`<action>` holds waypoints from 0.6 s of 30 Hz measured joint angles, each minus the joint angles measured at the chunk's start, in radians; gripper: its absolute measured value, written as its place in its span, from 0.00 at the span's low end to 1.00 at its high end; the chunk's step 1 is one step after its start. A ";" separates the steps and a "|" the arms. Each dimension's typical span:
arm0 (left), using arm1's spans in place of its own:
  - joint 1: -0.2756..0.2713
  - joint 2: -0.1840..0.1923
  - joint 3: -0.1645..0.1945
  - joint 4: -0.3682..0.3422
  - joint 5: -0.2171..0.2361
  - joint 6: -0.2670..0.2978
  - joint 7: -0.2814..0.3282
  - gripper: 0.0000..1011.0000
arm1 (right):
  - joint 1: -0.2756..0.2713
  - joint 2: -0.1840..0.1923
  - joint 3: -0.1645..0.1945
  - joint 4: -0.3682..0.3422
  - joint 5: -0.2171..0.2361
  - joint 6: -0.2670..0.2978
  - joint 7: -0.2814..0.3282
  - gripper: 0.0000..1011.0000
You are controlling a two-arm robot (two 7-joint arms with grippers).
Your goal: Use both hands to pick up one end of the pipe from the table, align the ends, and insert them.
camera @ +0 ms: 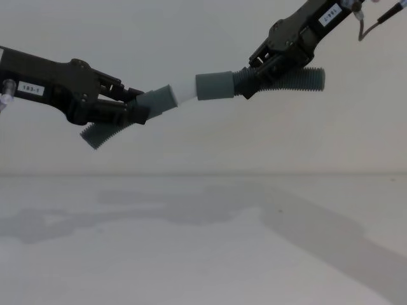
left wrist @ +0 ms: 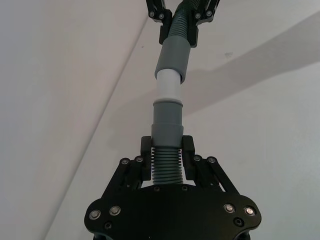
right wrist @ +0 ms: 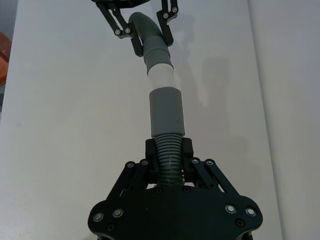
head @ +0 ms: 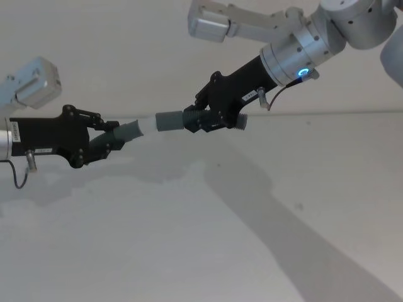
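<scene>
Cuffs (camera: 191, 91) mated aloft | chest: hose tails (camera: 299, 79) behind claws

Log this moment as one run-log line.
left gripper: shut on tipped pipe | right gripper: shut on socket pipe | white tip: partly inside socket, both above table

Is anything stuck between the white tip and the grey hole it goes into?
No, nothing is between them. The white tip already meets the mouth of the socket cuff, both pieces held up by the left gripper and right gripper.
</scene>
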 joint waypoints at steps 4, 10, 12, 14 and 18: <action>0.000 0.000 0.000 0.000 0.000 0.000 0.000 0.32 | 0.001 -0.001 -0.001 0.000 -0.001 0.001 0.002 0.26; 0.000 0.000 0.000 0.000 0.000 0.000 0.000 0.32 | 0.002 -0.001 -0.003 0.001 -0.002 0.004 0.003 0.26; 0.000 0.000 0.000 0.000 0.000 0.000 0.000 0.32 | 0.002 -0.002 -0.003 0.001 -0.003 0.004 0.003 0.26; 0.000 0.000 0.000 0.000 0.000 0.000 0.000 0.32 | 0.002 -0.002 -0.004 0.001 -0.003 0.004 0.003 0.26; 0.000 0.000 0.000 0.000 0.000 0.000 0.000 0.32 | 0.003 -0.002 -0.004 0.001 -0.003 0.005 0.004 0.25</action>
